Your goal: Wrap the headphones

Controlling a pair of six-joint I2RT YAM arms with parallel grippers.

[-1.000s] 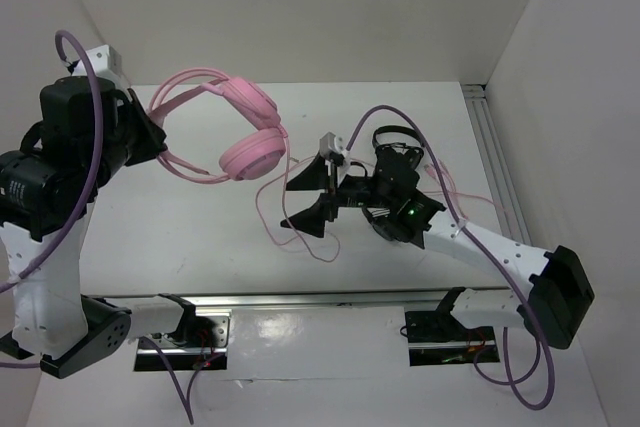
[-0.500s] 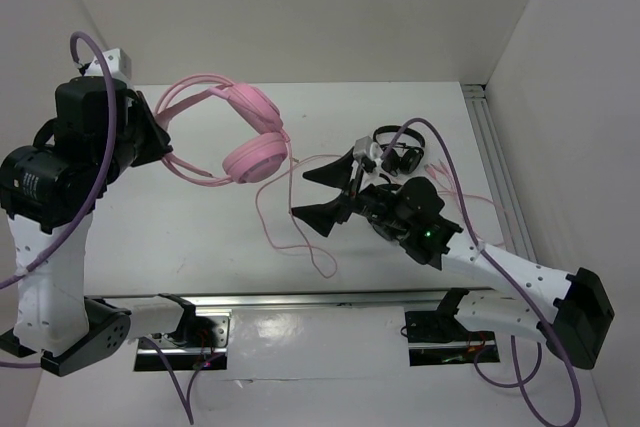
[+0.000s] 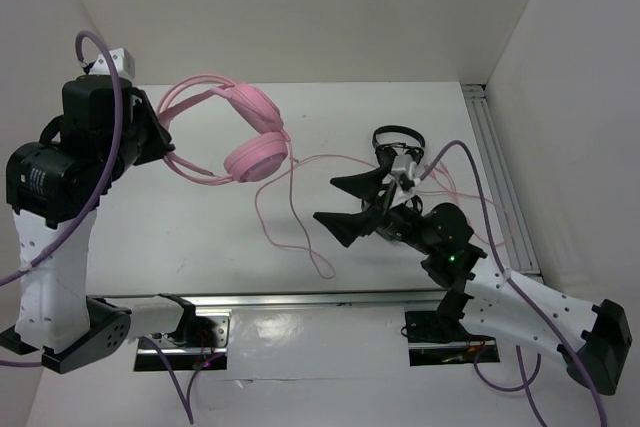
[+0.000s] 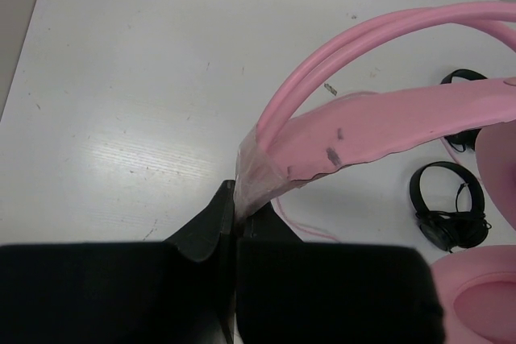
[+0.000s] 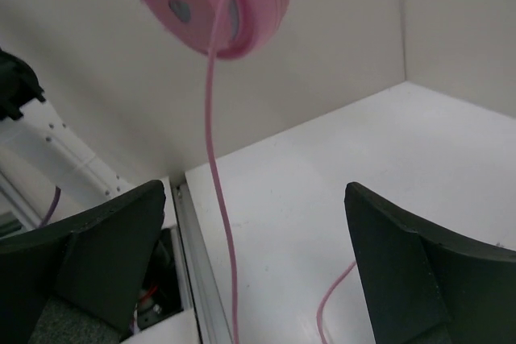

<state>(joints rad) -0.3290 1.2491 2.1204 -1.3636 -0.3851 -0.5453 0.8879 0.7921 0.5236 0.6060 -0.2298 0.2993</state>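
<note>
The headphones (image 3: pixel 252 154) are held up above the table (image 3: pixel 200 217) at its left side, the headband pinched tight in the closed left gripper (image 3: pixel 158 139), cups hanging to its right. The right gripper (image 3: pixel 346 205) is spread wide, nothing in it, near mid-table. The pink cable (image 5: pixel 214 167) is seen dangling from a cup ahead of those fingers, untouched. Black headphones (image 4: pixel 442 234) are lying beyond.

One pink headphones (image 3: pixel 250 147) at ten o'clock; two black headphones (image 4: pixel 448 215) near two o'clock; two arms (image 3: pixel 50 267), with one left gripper (image 3: pixel 158 137) and one right gripper (image 3: pixel 324 198).
</note>
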